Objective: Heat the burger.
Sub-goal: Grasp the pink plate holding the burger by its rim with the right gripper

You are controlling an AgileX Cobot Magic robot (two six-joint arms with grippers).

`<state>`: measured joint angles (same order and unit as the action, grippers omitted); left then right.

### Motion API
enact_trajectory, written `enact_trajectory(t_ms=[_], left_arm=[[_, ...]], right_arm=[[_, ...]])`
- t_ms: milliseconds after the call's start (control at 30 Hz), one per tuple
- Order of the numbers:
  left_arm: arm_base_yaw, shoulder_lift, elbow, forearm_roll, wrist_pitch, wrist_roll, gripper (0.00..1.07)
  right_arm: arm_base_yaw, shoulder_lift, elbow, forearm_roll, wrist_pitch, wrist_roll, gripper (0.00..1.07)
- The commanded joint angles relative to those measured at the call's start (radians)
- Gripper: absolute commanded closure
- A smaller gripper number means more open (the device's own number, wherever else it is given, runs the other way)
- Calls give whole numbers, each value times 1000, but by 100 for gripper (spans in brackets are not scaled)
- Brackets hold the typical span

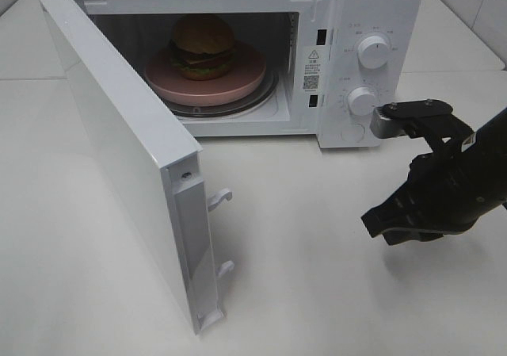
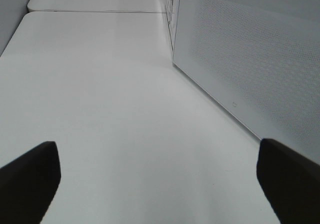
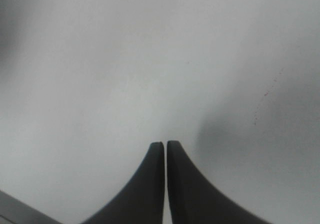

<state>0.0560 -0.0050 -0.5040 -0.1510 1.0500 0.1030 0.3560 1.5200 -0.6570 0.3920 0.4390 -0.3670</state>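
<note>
The burger (image 1: 203, 45), with a tan domed bun, rests on a pinkish round plate (image 1: 238, 84) on the turntable inside the white microwave (image 1: 372, 15). The microwave door (image 1: 119, 134) stands wide open, swung out to the left. My right gripper (image 1: 379, 224) hovers over the table in front of the control panel, right of the cavity; in the right wrist view its fingers (image 3: 165, 145) are pressed together with nothing between them. My left gripper (image 2: 157, 144) is spread wide open and empty beside the outer face of the door (image 2: 250, 59); it does not show in the exterior high view.
Two white knobs (image 1: 373, 51) (image 1: 362, 101) sit on the microwave's panel, near the right arm's camera mount. Door latch hooks (image 1: 220, 199) stick out from the door's edge. A white table (image 1: 301, 237) lies underneath.
</note>
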Motion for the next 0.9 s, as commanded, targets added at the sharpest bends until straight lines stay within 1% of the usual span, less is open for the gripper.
enact_trajectory(t_ms=[33,67,100,133,167,367,400,467,500,667,733,767,800,833,867,900], left_arm=[[4,-15,4,-3,-13,-7,6],[4,-15,4,-3,-13,-7,6],[4,-15,4,-3,-13,-7,6],[4,-15,4,-3,-13,-7,6],[4,-15,4,-3,-13,-7,6],[4,-15,4,-3,-13,-7,6],[4,-15,4,-3,-13,-7,6],[4,-15,4,-3,-13,-7,6],[4,-15,4,-3,-13,-7,6],[4,-15,4,-3,-13,-7,6],[4,-15,4,-3,-13,-7,6],[4,-15,4,-3,-13,-7,6],[4,-15,4,-3,-13,-7,6],[4,-15,4,-3,-13,-7,6],[4,-15,4,-3,-13,-7,6],[4,-15,4,-3,-13,-7,6]], right_arm=[[-8,-4,-24,-7,63,-135,74],[-8,-4,-26,-1,69,-192,36],[-8,-4,-28,-1,75,-216,21],[-8,-4,-28,-1,75,-216,21],[-8,-4,-36,0,112,-279,8],[-8,-4,-59,-7,168,-392,8],[-8,-4,-75,-35,187,-475,8],[-8,-4,-85,-48,194,-508,8],[-7,-4,-104,-73,197,-564,8],[-2,-3,-143,-88,179,-591,8],[37,-2,-163,-136,182,-721,8],[37,-2,-163,-136,182,-721,8],[58,1,-175,-149,202,-866,8],[67,6,-186,-149,209,-933,8],[67,6,-186,-149,209,-933,8],[82,32,-227,-143,221,-986,8]])
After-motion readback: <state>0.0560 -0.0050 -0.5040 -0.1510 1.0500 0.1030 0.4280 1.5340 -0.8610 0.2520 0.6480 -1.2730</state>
